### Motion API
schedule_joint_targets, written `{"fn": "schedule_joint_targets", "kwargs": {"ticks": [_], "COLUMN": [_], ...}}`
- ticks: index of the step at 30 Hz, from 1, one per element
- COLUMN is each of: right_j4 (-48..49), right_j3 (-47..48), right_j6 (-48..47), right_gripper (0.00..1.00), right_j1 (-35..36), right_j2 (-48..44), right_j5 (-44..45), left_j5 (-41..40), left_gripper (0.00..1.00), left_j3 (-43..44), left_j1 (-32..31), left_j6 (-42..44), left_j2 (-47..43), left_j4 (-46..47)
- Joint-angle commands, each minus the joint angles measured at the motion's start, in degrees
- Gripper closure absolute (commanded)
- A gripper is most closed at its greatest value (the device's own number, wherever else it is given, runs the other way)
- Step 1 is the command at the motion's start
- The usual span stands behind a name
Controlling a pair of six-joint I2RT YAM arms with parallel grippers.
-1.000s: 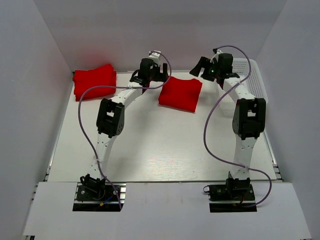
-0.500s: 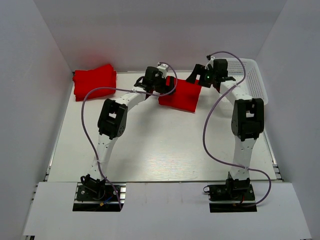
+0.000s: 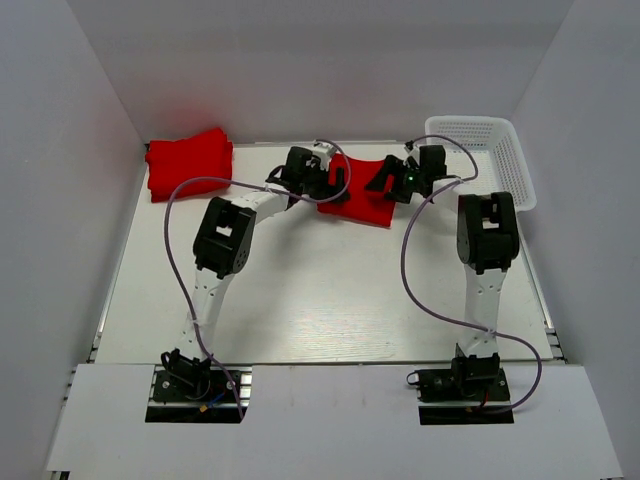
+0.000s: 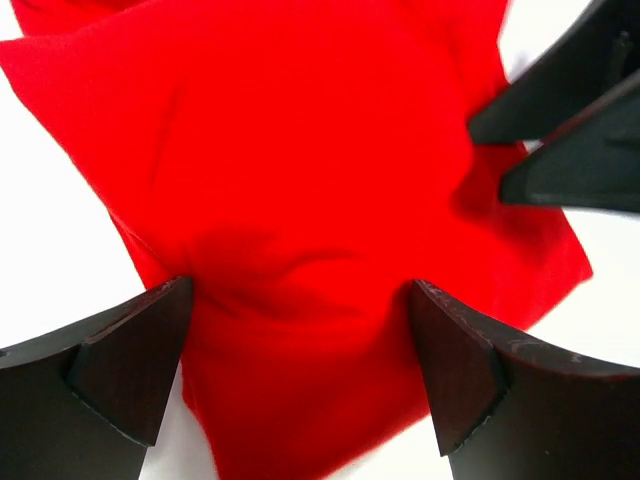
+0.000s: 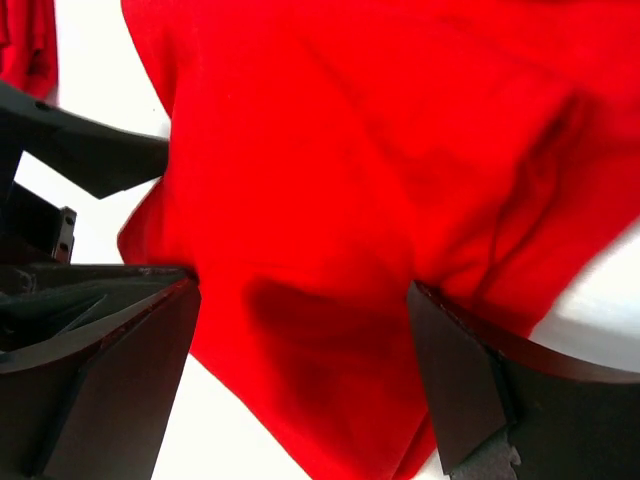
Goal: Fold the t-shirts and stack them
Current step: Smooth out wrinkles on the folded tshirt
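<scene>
A folded red t-shirt (image 3: pixel 362 197) lies at the back middle of the table. My left gripper (image 3: pixel 338 184) is open, low over its left edge; in the left wrist view the shirt (image 4: pixel 300 200) fills the gap between my fingers (image 4: pixel 120 370). My right gripper (image 3: pixel 384 181) is open, low over its right edge; in the right wrist view the cloth (image 5: pixel 360 180) spans the open jaws. Each wrist view shows the other gripper's fingers across the shirt. A stack of folded red t-shirts (image 3: pixel 188 160) lies at the back left corner.
A white mesh basket (image 3: pixel 500 155) stands at the back right by the wall. White walls close the table at the back and both sides. Purple cables loop from both arms over the table (image 3: pixel 320 290).
Both grippers have come down and inward from above the back of the table to the two sides of the middle shirt. The shirts have not moved.
</scene>
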Motion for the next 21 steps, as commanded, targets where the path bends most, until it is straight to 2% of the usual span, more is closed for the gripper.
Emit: {"fn": "schedule_joint_targets", "kwargs": {"ticks": [1, 5, 7, 12, 13, 17, 21], "right_j4": [1.9, 3.1, 3.1, 0.2, 0.2, -2.5, -7.0], "right_j3": [-6.3, -15.6, -20.8, -30.3, -35.0, -41.7, -41.1], "right_j6": [1.4, 0.6, -0.8, -4.5, -4.7, -6.8, -9.8], "right_gripper": [0.1, 0.1, 0.1, 0.1, 0.1, 0.1, 0.1], "right_j1": [0.3, 0.9, 2.0, 3.9, 4.7, 6.1, 6.4], "right_j2": [-3.8, -7.8, -10.0, -20.7, -22.2, -33.1, -37.3], "right_j5": [-1.5, -3.2, -3.3, -3.3, -2.1, -0.8, 2.4], "left_j5": [5.0, 4.4, 4.4, 3.0, 1.5, -3.9, -8.3], "left_gripper": [0.0, 0.0, 0.0, 0.0, 0.0, 0.0, 0.0], "left_j3": [-7.8, -24.1, -28.9, -41.3, -44.5, -48.6, -49.3], "left_j1": [-0.1, -0.1, -0.7, -2.2, -3.0, -4.1, -4.7], "left_j6": [-2.0, -3.0, -3.6, -4.1, -4.7, -5.7, -5.7], "left_j2": [-4.7, -13.8, -19.4, -29.4, -33.6, -42.0, -48.9], "left_j4": [-2.7, 1.6, 2.1, -4.0, -4.8, -8.5, -9.8]}}
